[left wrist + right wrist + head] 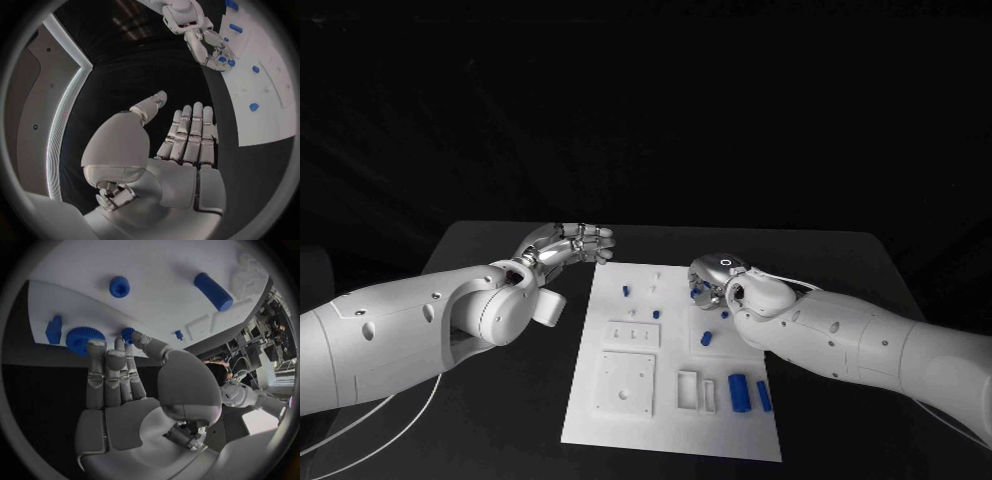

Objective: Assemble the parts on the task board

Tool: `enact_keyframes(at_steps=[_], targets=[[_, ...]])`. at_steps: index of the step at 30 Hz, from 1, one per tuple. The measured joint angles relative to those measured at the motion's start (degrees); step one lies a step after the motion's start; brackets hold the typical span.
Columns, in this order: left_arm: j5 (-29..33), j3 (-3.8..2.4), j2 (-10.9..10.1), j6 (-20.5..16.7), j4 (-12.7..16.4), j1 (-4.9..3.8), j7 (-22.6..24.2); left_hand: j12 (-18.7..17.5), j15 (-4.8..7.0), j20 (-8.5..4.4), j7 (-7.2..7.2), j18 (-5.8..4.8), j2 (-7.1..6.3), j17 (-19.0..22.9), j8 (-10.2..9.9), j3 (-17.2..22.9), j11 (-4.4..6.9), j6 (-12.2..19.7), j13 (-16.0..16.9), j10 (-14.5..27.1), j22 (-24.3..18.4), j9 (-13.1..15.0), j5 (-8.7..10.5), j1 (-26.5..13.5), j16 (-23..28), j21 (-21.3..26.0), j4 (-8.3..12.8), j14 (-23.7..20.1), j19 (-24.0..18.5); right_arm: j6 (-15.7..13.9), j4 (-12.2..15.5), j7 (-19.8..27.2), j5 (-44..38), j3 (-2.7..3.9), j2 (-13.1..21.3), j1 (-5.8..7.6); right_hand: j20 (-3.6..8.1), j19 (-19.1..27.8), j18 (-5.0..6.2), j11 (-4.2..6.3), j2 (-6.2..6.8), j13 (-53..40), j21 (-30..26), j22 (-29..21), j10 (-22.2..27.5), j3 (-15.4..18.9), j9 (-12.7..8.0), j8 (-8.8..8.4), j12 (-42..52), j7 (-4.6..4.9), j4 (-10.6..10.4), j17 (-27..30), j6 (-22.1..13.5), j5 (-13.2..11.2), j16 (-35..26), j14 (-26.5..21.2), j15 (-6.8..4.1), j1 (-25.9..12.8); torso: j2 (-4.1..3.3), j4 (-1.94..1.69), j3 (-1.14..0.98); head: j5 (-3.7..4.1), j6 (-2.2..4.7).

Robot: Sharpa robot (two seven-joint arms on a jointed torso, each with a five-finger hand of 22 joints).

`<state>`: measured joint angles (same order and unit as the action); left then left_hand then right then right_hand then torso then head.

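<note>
A black table stands under dim light, its top dark and matte. The white task board lies flat in the middle of it, long side running away from the robot. A thin white cable trails over the table's near left part.

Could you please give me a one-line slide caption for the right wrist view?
Right hand reaching over the white task board, fingertips beside a blue gear.

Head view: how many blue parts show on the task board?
8. Two long bars near the front edge, a short cylinder mid-board, two small pegs on the left half, three pieces beside the right robot hand, which may hide more.
</note>
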<state>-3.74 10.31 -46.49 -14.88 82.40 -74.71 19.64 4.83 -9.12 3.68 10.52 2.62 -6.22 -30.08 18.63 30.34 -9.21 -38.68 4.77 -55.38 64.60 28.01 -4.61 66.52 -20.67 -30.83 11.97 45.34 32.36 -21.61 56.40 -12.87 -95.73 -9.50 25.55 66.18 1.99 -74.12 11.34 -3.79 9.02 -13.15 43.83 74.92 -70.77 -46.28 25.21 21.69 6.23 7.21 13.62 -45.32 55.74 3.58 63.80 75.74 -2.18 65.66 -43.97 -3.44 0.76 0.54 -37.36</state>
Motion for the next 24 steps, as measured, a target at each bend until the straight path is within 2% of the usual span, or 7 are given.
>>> enact_keyframes(at_steps=[6, 10, 24], targets=[[0.00, 0.00, 0.14, 0.00, -0.14, -0.01, 0.00, 0.00, 0.00, 0.00, 0.00, 0.00, 0.00, 0.00, 0.00, 0.00, 0.00, 0.00, 0.00, 0.00, 0.00, 0.00, 0.00, 0.00, 0.00, 0.00, 0.00, 0.00, 0.00, -0.33, 0.45, -0.59, -0.09, 0.00, 0.01, 0.12, 0.04, -0.02, -0.02, 0.92, -0.23, -0.86, 0.99, 0.00, -1.12, -0.99, 0.34, 0.47, 0.35, -0.57, 1.03, 0.06, 1.15, 0.19, 0.66, 0.10, -0.33, 0.20, 0.01, -0.01, 0.02, -0.04, 0.52], [0.00, 0.00, 0.19, 0.00, -0.22, -0.01, 0.00, 0.00, 0.00, 0.00, 0.00, 0.00, 0.00, 0.00, 0.00, 0.00, 0.00, 0.00, 0.00, 0.00, 0.00, 0.00, 0.00, 0.00, 0.00, 0.00, 0.00, 0.00, 0.00, -0.88, 0.74, -0.86, -0.13, -0.02, -0.04, 0.49, 0.04, -0.02, -0.02, 1.22, -0.54, -1.33, 1.42, 0.00, -1.44, -1.17, 0.44, 0.47, 0.35, -0.56, 1.33, 0.18, 1.74, 0.20, 0.66, 0.11, -0.50, -0.12, 0.01, -0.04, 0.03, -0.08, 0.92], [0.00, 0.00, 0.18, 0.00, -0.27, -0.10, 0.00, 0.00, 0.00, 0.00, 0.00, 0.00, -0.23, 0.00, 0.00, 0.13, 0.00, 0.00, -0.03, 0.00, 0.00, 0.00, 0.00, -0.23, 0.00, 0.00, 0.13, 0.00, 0.00, -3.32, 1.38, -1.95, -0.81, 0.01, -0.54, 1.69, 0.08, -0.08, -0.06, 1.23, -0.58, -2.01, 2.43, -0.01, -1.84, -1.47, 0.63, 0.42, 0.24, -0.83, 1.66, 0.32, 2.03, 0.47, 0.88, 0.19, -0.61, -0.19, 0.01, 0.02, 0.07, -0.19, 1.91]])
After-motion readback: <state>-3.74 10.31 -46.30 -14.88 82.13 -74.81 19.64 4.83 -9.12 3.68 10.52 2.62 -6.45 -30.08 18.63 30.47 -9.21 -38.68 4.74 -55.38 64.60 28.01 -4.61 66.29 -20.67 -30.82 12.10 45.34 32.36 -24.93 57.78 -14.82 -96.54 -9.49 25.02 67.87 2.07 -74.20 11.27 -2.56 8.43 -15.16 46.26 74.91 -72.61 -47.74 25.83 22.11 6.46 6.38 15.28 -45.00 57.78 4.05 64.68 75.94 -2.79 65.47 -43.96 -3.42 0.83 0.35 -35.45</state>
